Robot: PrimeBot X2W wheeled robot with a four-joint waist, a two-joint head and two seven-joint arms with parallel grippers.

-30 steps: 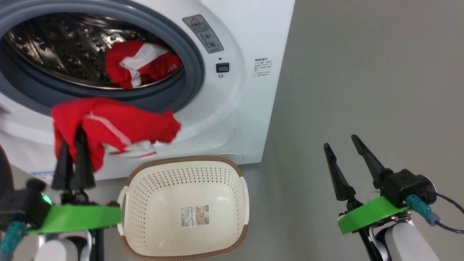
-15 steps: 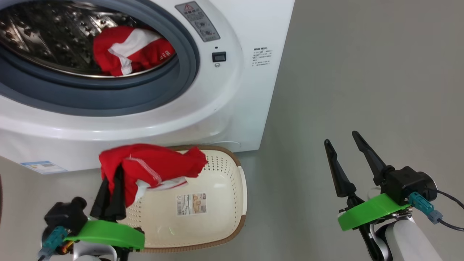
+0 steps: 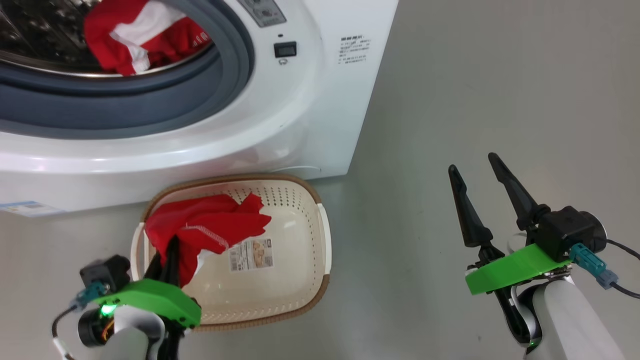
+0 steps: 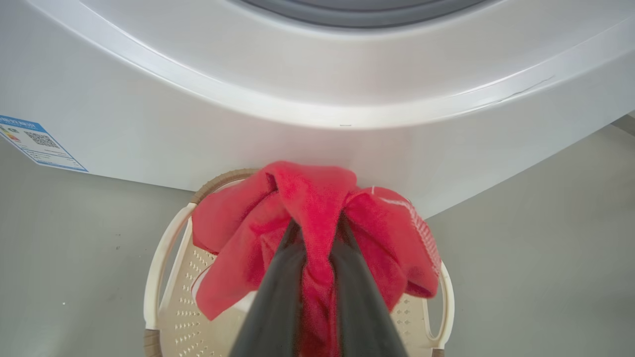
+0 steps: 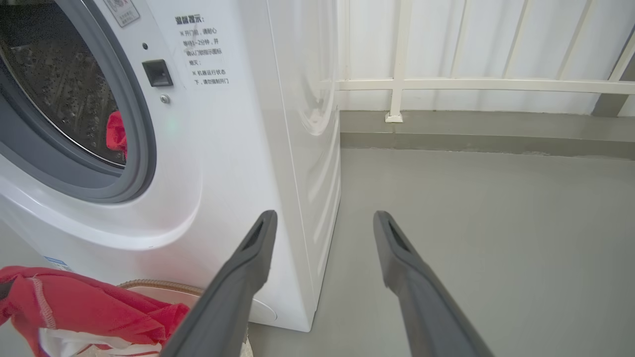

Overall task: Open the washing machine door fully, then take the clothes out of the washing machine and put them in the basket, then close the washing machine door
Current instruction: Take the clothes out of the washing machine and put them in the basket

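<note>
A red cloth (image 3: 205,225) is held over the left part of the basket (image 3: 295,210). It is pinched between the two dark fingers of the left gripper (image 3: 169,246), which are closed tight on it. The cloth is bunched up and droops down toward the inside of the basket. It may be touching the basket's bottom, but that is hard to tell. A paper label (image 3: 251,254) is stuck on the bottom of the basket, just right of the cloth.

The washing machine (image 3: 300,110) is seen right behind the basket, very near it. A second red cloth (image 3: 125,35) with white parts is seen in the drum (image 3: 45,50), up behind the basket and well apart from it. The drum's mouth is ringed by a grey rubber band (image 3: 150,100).

The right gripper (image 3: 472,164) is held well to the right of the basket, over the grey floor (image 3: 475,75). Its fingers are spread wide, and nothing is held between them.
</note>
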